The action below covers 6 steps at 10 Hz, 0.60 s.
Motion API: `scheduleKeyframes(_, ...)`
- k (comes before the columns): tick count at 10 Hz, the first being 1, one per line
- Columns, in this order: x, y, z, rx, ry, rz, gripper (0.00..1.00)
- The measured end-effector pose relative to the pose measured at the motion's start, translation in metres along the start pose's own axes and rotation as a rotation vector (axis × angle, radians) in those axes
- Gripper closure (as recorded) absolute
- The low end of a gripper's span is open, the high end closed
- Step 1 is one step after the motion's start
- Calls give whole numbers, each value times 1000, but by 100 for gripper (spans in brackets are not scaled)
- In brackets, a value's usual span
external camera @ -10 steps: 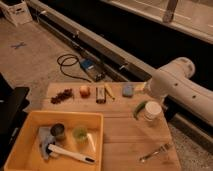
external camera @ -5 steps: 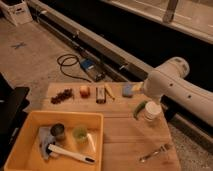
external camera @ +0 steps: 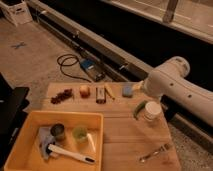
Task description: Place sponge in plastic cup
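The blue sponge (external camera: 128, 90) lies on the wooden table (external camera: 120, 132) near its back edge. The pale-green plastic cup (external camera: 80, 134) stands upright inside the yellow bin (external camera: 30, 120) at the front left. The white arm (external camera: 175, 85) reaches in from the right. My gripper (external camera: 139, 88) is at its end, just right of the sponge in view. I cannot tell whether it touches the sponge.
A white opaque cup (external camera: 152, 110) and a green pod (external camera: 140, 108) sit under the arm. An orange fruit (external camera: 85, 91), a dark brown bar (external camera: 100, 94) and a reddish cluster (external camera: 62, 95) line the back edge. A fork (external camera: 155, 151) lies front right. The bin also holds a dark tin (external camera: 58, 131) and a white-handled tool (external camera: 70, 152).
The arm's end has shifted slightly left, closer to the sponge. Nothing on the table has moved.
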Motion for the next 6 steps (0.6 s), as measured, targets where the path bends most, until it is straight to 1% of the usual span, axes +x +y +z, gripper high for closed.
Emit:
scheduleKeyframes(1, 15, -8, 5, 20, 6, 0, 20)
scheduleKeyframes(3, 44, -24, 21, 45, 4, -1, 20)
scheduleKeyframes(4, 65, -37, 35, 61, -1, -5, 20)
scheduleKeyframes(5, 80, -50, 49, 78, -14, -12, 20)
scheduleKeyframes(6, 87, -56, 59, 84, -24, -18, 20)
